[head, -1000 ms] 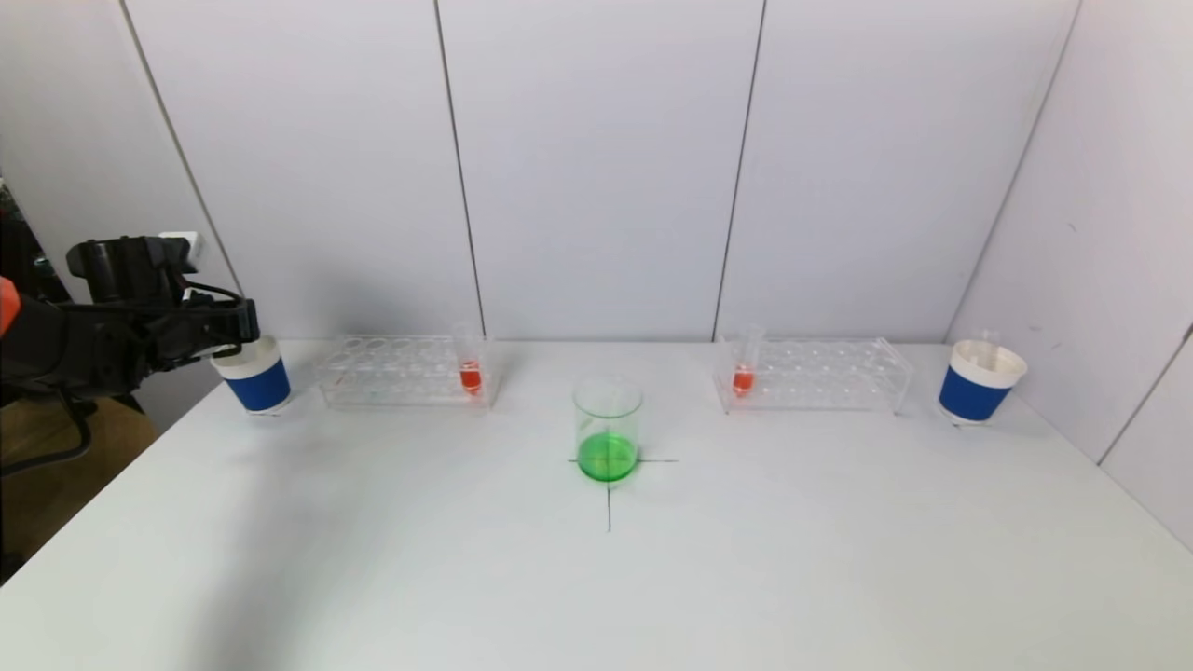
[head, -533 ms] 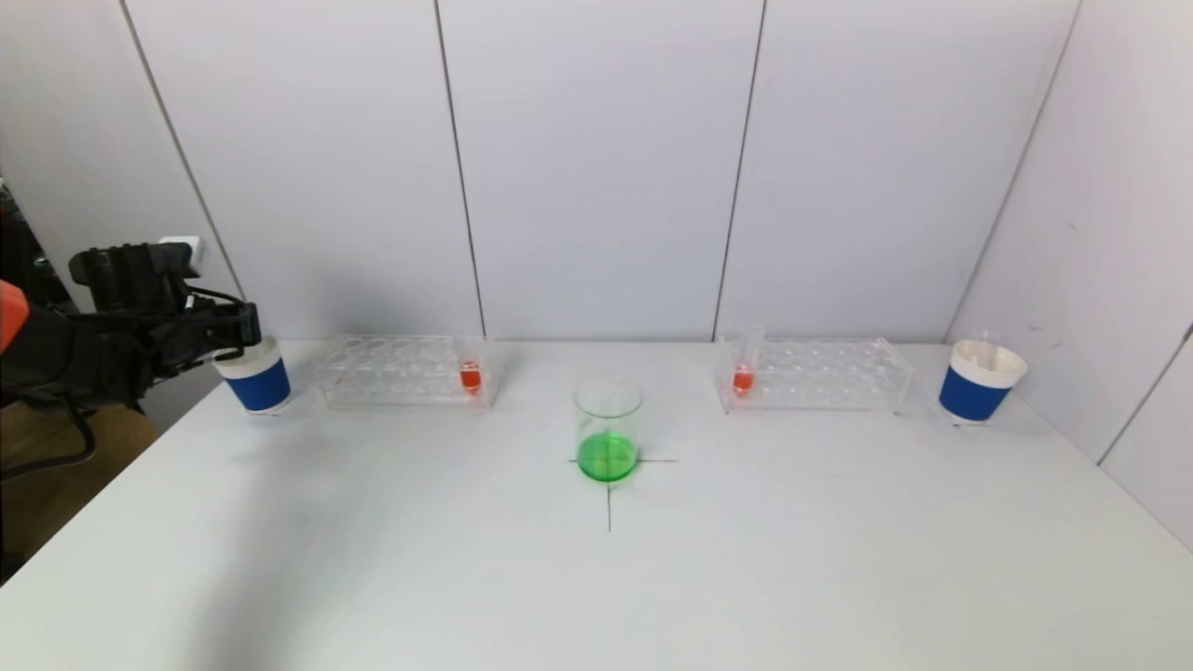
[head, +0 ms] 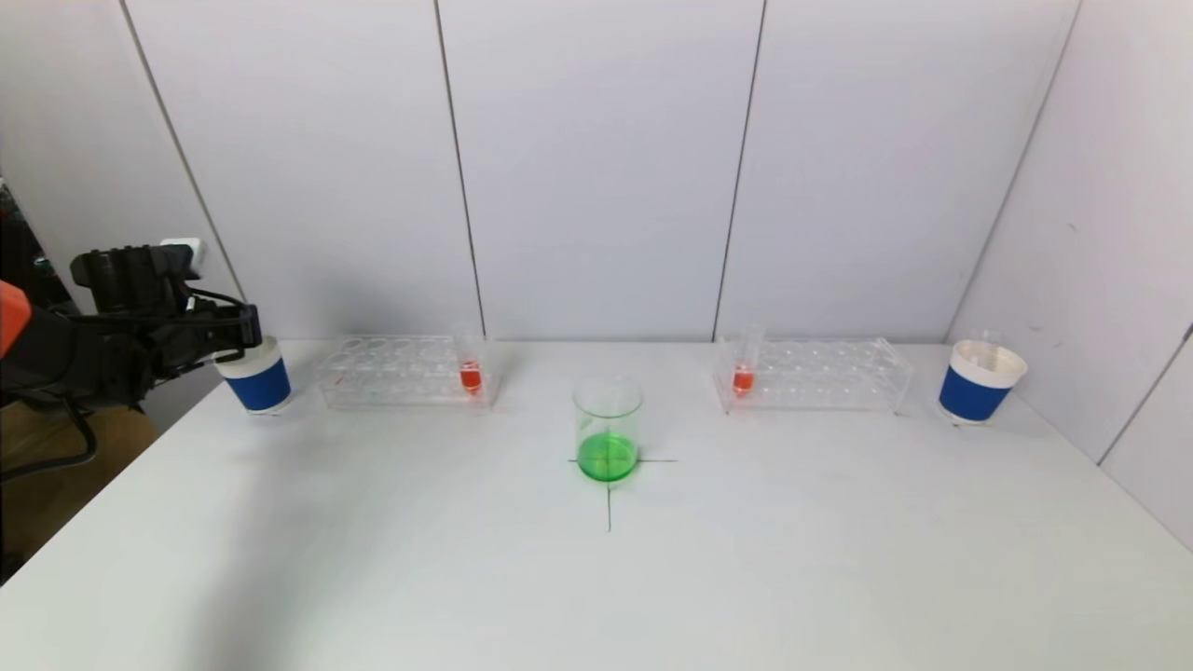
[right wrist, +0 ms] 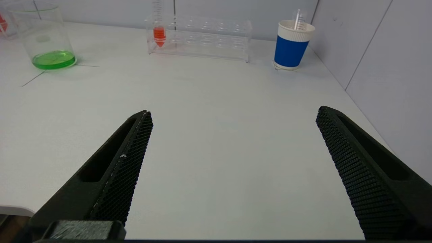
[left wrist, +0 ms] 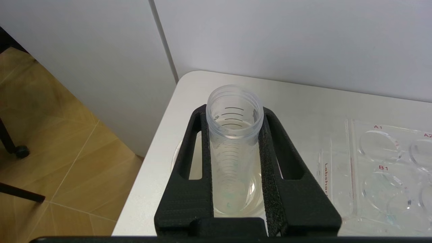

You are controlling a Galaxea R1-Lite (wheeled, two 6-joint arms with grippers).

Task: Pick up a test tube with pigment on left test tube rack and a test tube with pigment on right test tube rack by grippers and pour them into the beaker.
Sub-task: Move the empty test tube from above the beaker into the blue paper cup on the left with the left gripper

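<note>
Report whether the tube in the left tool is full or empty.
Empty: the tube clamped in the left tool is clear to its bottom, held over the cup.

The left arm is matte black, with an orange patch at its rear edge and a thin black cable looping beneath. Its left claw (left wrist: 235,162) has slotted, triangular black fingers with rough pads. The right claw (right wrist: 233,162) shows two long black fingers (right wrist: 126,168) faced with a fine honeycomb mesh.
</note>
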